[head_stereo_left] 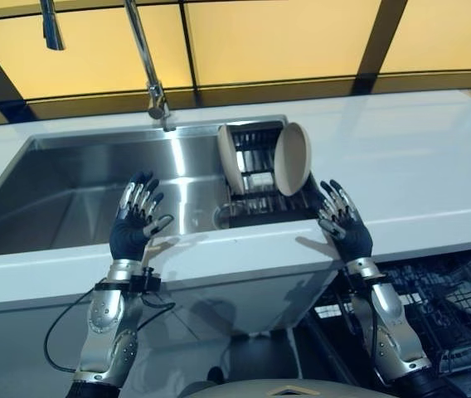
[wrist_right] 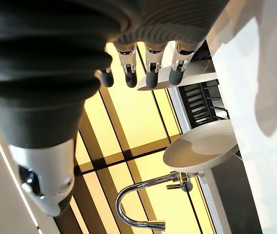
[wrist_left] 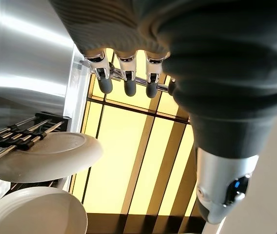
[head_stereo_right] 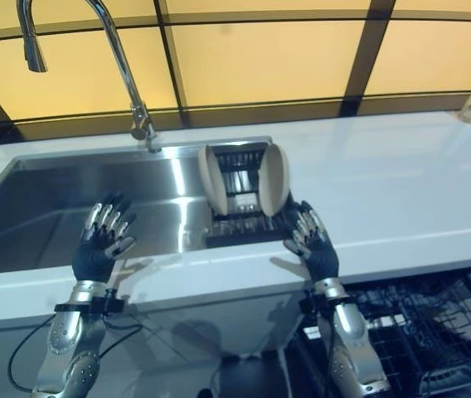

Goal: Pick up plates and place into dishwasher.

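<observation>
While both hands hover above the near edge of the sink (head_stereo_left: 70, 199), nothing is held, so the step in hand looks like the reach for a first plate. Two pale plates stand on edge in a dark rack (head_stereo_left: 256, 178) at the right end of the basin: the left plate (head_stereo_left: 230, 159) and the right plate (head_stereo_left: 292, 158), with bare rack wires between them.

The right hand (head_stereo_left: 345, 222) is raised over the white desk (head_stereo_left: 418, 174), palm towards the rack, its fingers (head_stereo_left: 335, 203) straight and spread, holding nothing. The right plate is just to the far left of those fingertips, close but, as far as I can judge from above, not touching. The left hand (head_stereo_left: 134, 222) hangs over the basin's near wall, its fingers (head_stereo_left: 140, 197) likewise spread and empty, and the left plate is well apart from it, off to its right.

The dishwasher (head_stereo_left: 451, 315) stands open below the desk at the near right, its wire basket pulled out. The next move probably calls for the right hand to go forward and left, get fingers and thumb either side of the right plate's rim, and lift it straight up clear of the wires before swinging down to the basket. The faucet (head_stereo_left: 148, 62) stands at the far side of the sink.
</observation>
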Robot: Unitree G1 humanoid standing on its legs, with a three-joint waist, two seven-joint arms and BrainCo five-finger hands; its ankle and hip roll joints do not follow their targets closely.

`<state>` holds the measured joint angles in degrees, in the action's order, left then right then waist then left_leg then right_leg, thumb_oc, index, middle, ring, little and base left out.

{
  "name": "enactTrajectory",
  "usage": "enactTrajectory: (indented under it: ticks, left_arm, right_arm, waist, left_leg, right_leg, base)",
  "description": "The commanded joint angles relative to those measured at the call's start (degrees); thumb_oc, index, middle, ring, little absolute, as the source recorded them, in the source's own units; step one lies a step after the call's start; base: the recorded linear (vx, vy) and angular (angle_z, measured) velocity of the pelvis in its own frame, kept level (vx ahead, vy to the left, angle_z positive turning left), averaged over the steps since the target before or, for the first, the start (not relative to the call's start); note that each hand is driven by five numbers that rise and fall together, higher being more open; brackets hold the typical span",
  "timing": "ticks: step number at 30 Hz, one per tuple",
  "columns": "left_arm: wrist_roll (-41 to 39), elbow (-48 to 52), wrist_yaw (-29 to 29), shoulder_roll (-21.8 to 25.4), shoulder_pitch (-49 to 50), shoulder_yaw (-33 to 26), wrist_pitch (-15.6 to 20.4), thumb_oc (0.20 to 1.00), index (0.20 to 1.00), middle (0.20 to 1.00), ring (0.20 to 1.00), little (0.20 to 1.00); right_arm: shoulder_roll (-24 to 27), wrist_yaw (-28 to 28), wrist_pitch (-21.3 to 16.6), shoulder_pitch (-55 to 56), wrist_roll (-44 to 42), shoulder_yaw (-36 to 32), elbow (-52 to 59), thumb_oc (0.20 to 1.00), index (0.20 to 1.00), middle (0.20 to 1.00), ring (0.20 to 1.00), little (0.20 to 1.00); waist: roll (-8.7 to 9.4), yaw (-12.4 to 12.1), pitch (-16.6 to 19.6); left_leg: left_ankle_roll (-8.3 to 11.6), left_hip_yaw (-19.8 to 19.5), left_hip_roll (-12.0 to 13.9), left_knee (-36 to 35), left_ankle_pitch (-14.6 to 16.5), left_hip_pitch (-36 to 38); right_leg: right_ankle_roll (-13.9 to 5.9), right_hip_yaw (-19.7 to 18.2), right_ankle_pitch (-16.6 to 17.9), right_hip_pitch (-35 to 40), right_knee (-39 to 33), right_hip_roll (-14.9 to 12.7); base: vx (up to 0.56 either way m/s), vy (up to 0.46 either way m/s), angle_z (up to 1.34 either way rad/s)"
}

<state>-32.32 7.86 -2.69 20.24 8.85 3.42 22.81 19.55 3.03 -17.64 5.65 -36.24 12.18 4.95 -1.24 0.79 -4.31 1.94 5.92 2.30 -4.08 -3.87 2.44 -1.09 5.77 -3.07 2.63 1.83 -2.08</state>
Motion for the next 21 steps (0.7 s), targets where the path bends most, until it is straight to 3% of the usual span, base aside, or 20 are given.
enactTrajectory:
  ticks: [1,5,13,17,21]
  left_arm:
    - [3.9,3.7,-0.7,2.7,-2.1,-1.7,5.8,1.000,1.000,1.000,1.000,1.000]
    - [9.7,3.8,-0.3,4.8,-5.7,-3.7,7.1,1.000,1.000,1.000,1.000,1.000]
    - [27.0,-2.3,8.9,13.9,-13.8,-5.4,3.6,1.000,1.000,1.000,1.000,1.000]
    - [41.2,-6.0,15.1,19.2,-16.7,-5.2,3.5,1.000,1.000,1.000,1.000,1.000]
    - [58.0,-11.8,24.0,28.6,-22.6,-1.4,-0.1,1.000,1.000,1.000,1.000,1.000]
  right_arm:
    - [0.2,-0.7,-3.5,-1.1,-1.5,-1.4,5.3,1.000,1.000,1.000,1.000,1.000]
    - [0.3,-0.2,-2.4,-0.9,-1.4,-1.9,5.1,1.000,1.000,1.000,1.000,1.000]
    - [1.0,0.8,1.0,0.8,-2.1,-3.5,5.7,1.000,1.000,1.000,1.000,1.000]
    - [1.5,2.0,1.8,1.7,-2.5,-4.6,5.3,1.000,1.000,1.000,1.000,1.000]
    - [2.9,2.6,2.8,1.1,-3.1,-4.1,5.0,1.000,1.000,1.000,1.000,1.000]
  waist:
    - [1.81,1.3,1.3]
    - [1.24,2.8,1.5]
    - [-0.15,6.6,1.9]
    - [-0.76,8.1,1.8]
    - [-1.53,9.7,1.9]
  left_leg:
    - [0.45,0.6,1.0,3.7,5.9,-1.9]
    - [0.37,1.2,0.9,4.3,6.2,-1.6]
    - [-0.21,3.1,0.4,5.8,7.3,-0.3]
    - [-0.43,4.0,0.2,6.0,7.5,0.1]
    - [-0.59,5.3,0.1,5.7,7.6,0.7]
  right_leg:
    - [-4.96,0.3,1.6,-1.5,-1.8,-3.0]
    - [-5.34,-1.2,1.8,-1.9,-1.4,-3.1]
    - [-6.21,-4.4,1.5,-2.5,0.1,-3.2]
    - [-6.56,-5.3,1.6,-2.8,0.4,-3.4]
    - [-7.15,-6.0,1.7,-3.0,0.7,-3.6]
  base:
    - [0.00,-0.002,-0.07]
    - [0.03,0.011,-0.05]
    - [0.07,0.019,-0.19]
    - [0.07,0.026,-0.20]
    - [0.07,0.037,-0.13]
